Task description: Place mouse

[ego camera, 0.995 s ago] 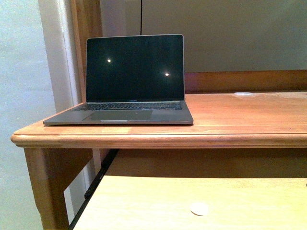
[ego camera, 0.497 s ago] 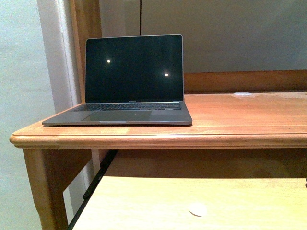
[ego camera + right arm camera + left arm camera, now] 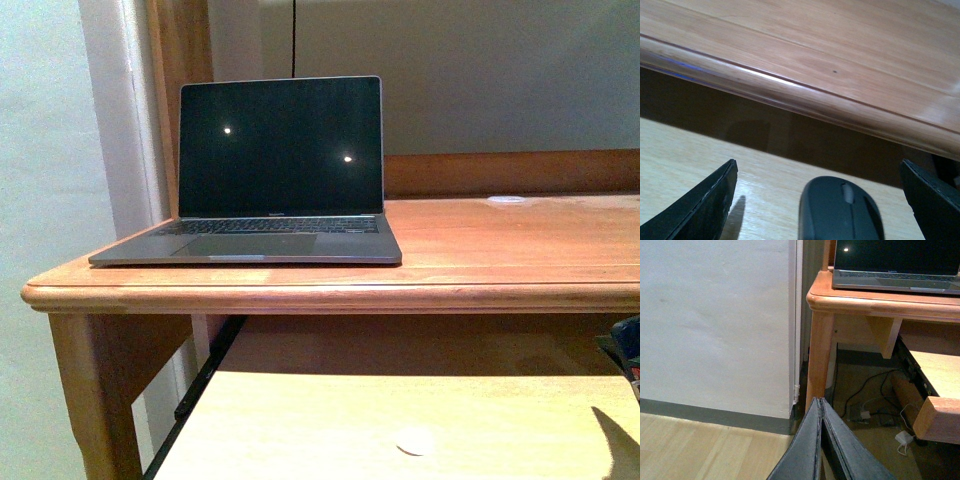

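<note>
The mouse [image 3: 840,210] lies ungrasped on the pull-out shelf [image 3: 685,155], between the spread fingers of the right gripper [image 3: 817,169]. An off-centre squeeze could squirt it away, and lifting could knock it against the worktop [image 3: 790,95] lip above.

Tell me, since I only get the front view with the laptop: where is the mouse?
Observer: The right wrist view shows the mouse lying on the light wooden shelf, below the desk edge.
Operator: Is anything holding it?
Observer: No. The right fingers stand wide open on either side, not touching it.
Operator: And the other arm?
Observer: The left fingers are shut and empty, low down near the desk leg.
</note>
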